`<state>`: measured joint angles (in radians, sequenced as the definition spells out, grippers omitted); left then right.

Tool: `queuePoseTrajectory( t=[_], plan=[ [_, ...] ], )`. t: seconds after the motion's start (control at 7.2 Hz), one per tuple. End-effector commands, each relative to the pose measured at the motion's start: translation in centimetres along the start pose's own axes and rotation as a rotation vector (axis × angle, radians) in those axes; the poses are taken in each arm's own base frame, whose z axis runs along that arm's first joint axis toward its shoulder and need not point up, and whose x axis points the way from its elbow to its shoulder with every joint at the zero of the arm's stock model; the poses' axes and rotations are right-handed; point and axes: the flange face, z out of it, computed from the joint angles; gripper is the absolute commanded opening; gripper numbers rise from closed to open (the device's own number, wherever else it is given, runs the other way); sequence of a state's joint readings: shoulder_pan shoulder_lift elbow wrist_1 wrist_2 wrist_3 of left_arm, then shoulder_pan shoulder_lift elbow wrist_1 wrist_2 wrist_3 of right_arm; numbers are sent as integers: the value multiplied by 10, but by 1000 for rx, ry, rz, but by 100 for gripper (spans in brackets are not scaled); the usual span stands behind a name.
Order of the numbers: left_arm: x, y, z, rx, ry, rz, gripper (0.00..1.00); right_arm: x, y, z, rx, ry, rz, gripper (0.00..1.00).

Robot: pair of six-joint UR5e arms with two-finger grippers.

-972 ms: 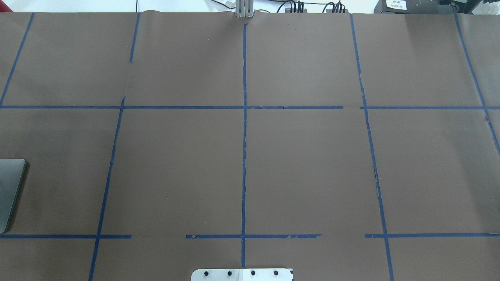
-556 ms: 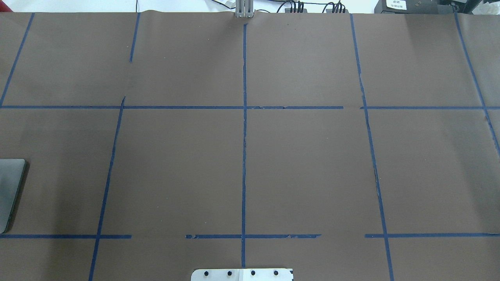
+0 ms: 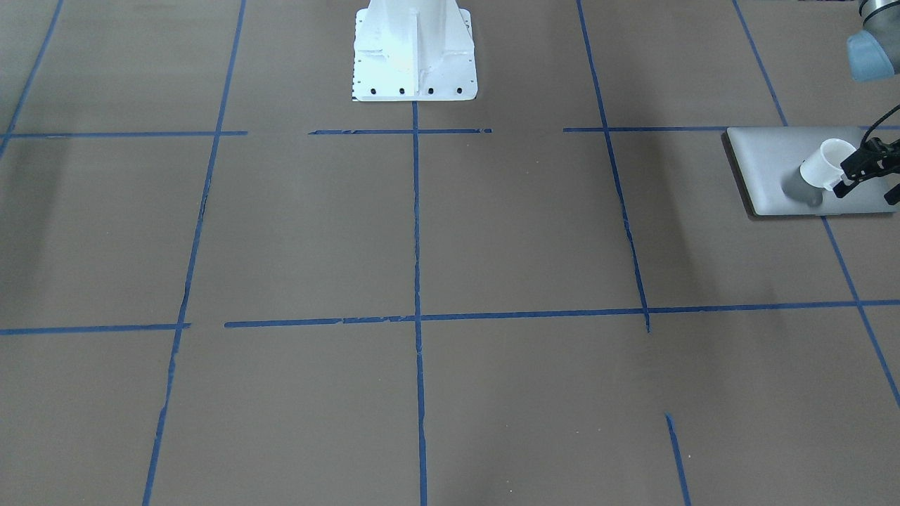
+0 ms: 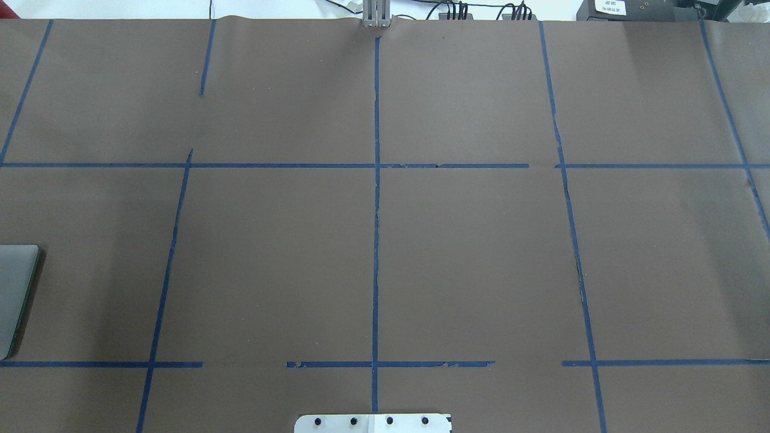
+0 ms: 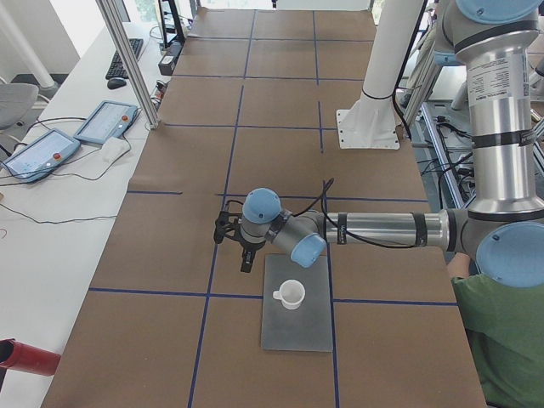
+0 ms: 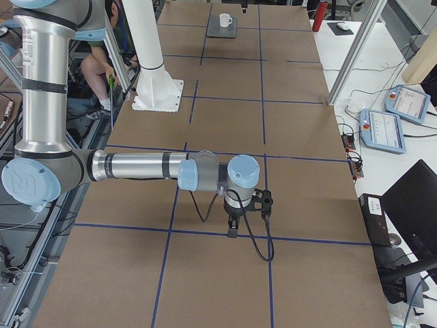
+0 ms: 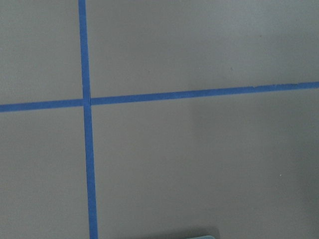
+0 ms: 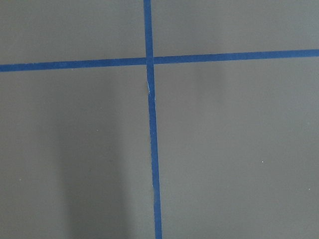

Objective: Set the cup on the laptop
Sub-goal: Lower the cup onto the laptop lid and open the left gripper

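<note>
The white cup [image 3: 821,166] stands upright on the silver-grey laptop [image 3: 770,161] at the table's left end, handle to the side; it also shows in the exterior left view [image 5: 291,294] on the laptop [image 5: 297,327]. My left gripper [image 3: 844,179] hovers above the table beside the laptop's far edge, apart from the cup, and looks open and empty [image 5: 234,248]. The overhead view shows only the laptop's edge [image 4: 15,294]. My right gripper [image 6: 247,217] hangs over bare table at the other end; it is open.
The white robot pedestal [image 3: 413,53] stands at the table's middle rear. Blue tape lines [image 4: 376,240] grid the brown table cover. A person in green [image 5: 501,340] sits by the robot's left arm base. Tablets [image 5: 102,123] lie on the side bench.
</note>
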<state>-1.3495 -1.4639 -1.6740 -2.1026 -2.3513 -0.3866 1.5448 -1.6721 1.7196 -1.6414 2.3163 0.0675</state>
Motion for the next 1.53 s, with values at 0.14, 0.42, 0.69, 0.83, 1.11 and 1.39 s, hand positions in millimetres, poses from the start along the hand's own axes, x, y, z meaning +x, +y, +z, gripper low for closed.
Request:
queuePoseTrajectory(
  t=[0.14,0.42,0.69,0.83,1.11,1.39],
  plan=[
    [-19,-60,-42,-86,-65,82,100,0,0,0,0,0,0,100],
    [-52,-46,-57,-129,-73,120,100,0,0,0,0,0,0,100],
    [-92,-25,-63,-210,-69,72,100,0,0,0,0,0,0,100],
    [-122,12,-67,-220,-58,-9,100,0,0,0,0,0,0,100],
    [-131,22,-65,-236,-66,-43,100,0,0,0,0,0,0,100],
    [-133,36,-64,-241,-59,-54,100,0,0,0,0,0,0,100]
  ],
)
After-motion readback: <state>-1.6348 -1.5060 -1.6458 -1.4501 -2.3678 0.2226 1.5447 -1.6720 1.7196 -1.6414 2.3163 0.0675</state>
